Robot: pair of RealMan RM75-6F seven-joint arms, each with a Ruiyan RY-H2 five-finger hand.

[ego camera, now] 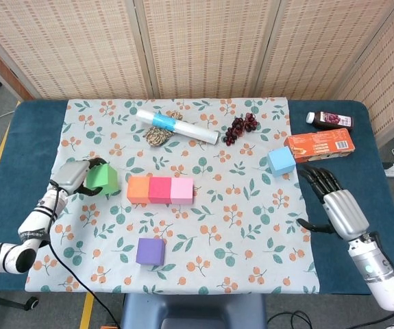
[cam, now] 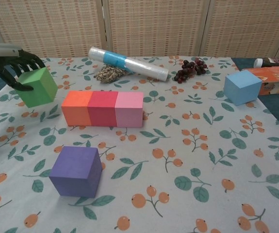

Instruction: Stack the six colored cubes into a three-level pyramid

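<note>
Head view: base row complete, orange cube (ego camera: pixel 138 189), red cube (ego camera: pixel 159 189) and pink cube (ego camera: pixel 181 190) touching side by side at cloth centre. Nothing on top of them yet, so levels two and three are not begun.

Left hand (ego camera: pixel 72 176), at 9 o'clock of the row, has its fingers wrapped around the green cube (ego camera: pixel 101 179). Chest view shows that cube tilted and clear of the floral cloth (cam: pixel 217 160), just beside the orange end.

Right hand (ego camera: pixel 335 202) hovers at 3 o'clock over the blue table edge, fingers spread, holding nothing. Blue cube (ego camera: pixel 281 161) sits on the cloth near its fingertips, not touched.

Purple cube (ego camera: pixel 150 251) sits alone at 6 o'clock of the row.

Judgement: roughly half done. Left to do: green plus one more for level two, then the cap.
</note>
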